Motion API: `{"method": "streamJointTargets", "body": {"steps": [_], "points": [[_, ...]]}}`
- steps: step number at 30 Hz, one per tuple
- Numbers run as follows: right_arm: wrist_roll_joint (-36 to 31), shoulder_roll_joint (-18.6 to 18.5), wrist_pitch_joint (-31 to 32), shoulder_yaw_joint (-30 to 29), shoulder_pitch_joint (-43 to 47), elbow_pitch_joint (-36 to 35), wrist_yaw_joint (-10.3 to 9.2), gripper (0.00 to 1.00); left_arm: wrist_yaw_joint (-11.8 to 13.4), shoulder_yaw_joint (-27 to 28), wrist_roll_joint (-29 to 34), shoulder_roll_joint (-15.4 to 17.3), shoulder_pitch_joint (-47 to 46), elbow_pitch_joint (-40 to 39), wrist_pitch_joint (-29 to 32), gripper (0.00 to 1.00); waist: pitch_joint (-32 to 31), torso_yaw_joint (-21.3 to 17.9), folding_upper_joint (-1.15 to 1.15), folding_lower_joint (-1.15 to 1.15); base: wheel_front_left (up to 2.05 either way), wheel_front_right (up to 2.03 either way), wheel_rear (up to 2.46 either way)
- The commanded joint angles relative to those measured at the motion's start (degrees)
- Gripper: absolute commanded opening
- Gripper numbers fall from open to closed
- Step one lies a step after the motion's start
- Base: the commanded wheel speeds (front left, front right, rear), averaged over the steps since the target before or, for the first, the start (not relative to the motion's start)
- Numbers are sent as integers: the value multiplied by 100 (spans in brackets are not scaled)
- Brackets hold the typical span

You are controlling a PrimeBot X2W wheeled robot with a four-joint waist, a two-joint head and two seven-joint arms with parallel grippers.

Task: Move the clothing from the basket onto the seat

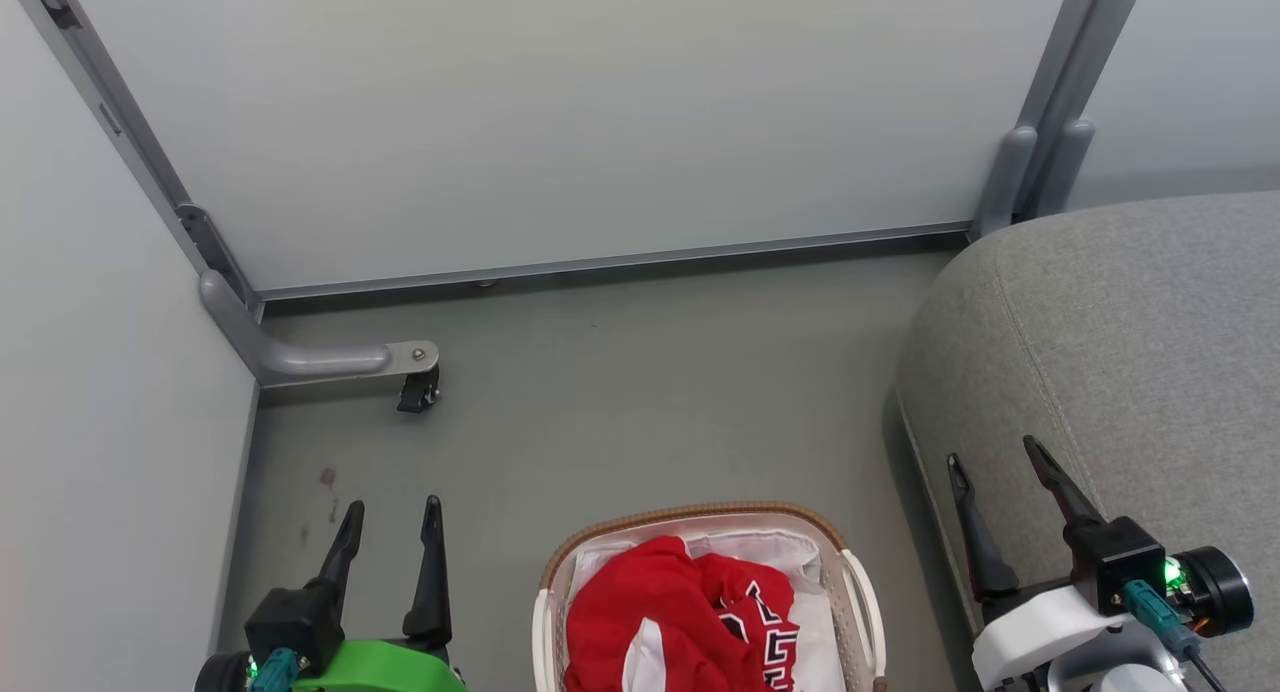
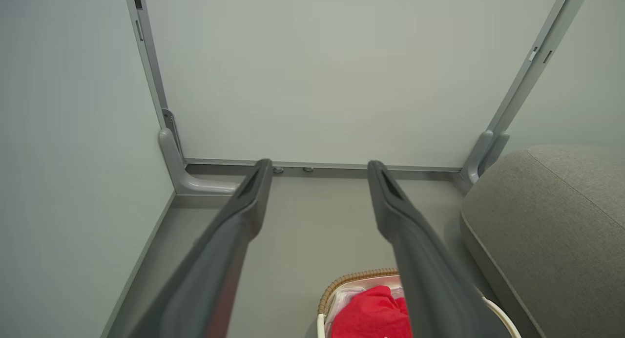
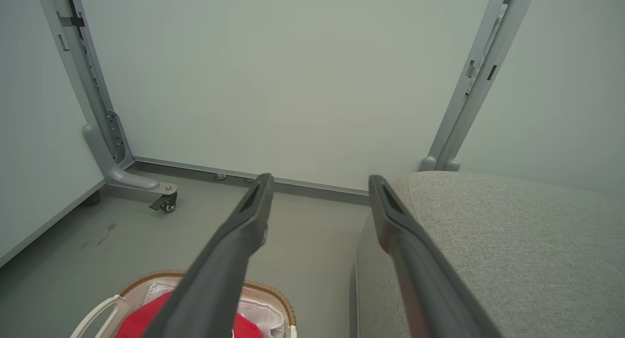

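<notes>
Left tool [image 1: 393, 504]: I see it wide open, empty.
Right tool [image 1: 992, 450]: wide open, empty, beside seat [image 1: 1120, 322].
Clothing [image 1: 660, 592]: in basket [image 1: 700, 512].

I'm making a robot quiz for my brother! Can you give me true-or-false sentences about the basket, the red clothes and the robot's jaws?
1. The red clothing lies in the basket. True.
2. Clothes lie on the seat. False: the part in view is bare.
3. The left gripper has its jaws shut. False: they stand open, holding nothing.
4. The basket stands on the floor beside the seat. True.
</notes>
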Motion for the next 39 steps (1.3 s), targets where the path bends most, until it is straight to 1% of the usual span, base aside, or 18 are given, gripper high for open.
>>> {"method": "streamJointTargets", "body": {"steps": [1, 17, 23, 28, 30, 39], "points": [[35, -34, -30, 2, 64, 6, 0, 100, -2, 6, 0, 38, 49, 25, -6, 100, 1, -1, 0, 0, 0, 0, 0], [122, -34, -30, 27, 43, 1, 0, 100, -11, -8, -56, 38, 24, 35, -6, 100, 41, -12, 0, 0, 0, 0, 0], [147, -34, -30, 29, -85, -47, 0, 100, -42, -84, -40, 36, -140, 62, -5, 100, 231, -55, 0, 0, 0, 0, 0], [166, -34, -29, 21, -341, -114, 0, 100, -98, -291, 139, 34, -517, 202, -5, 100, 755, -182, 0, 0, 0, 0, 0], [181, -34, -29, -6, -482, -137, 0, 100, -131, -453, 211, 35, -764, 360, -6, 100, 1026, -235, 0, 0, 0, 0, 0], [278, -31, -29, -63, -1130, -218, -1, 100, -219, -1225, 549, 35, -1892, 1531, -5, 100, 2251, -515, 0, 0, 0, 0, 0]]}}
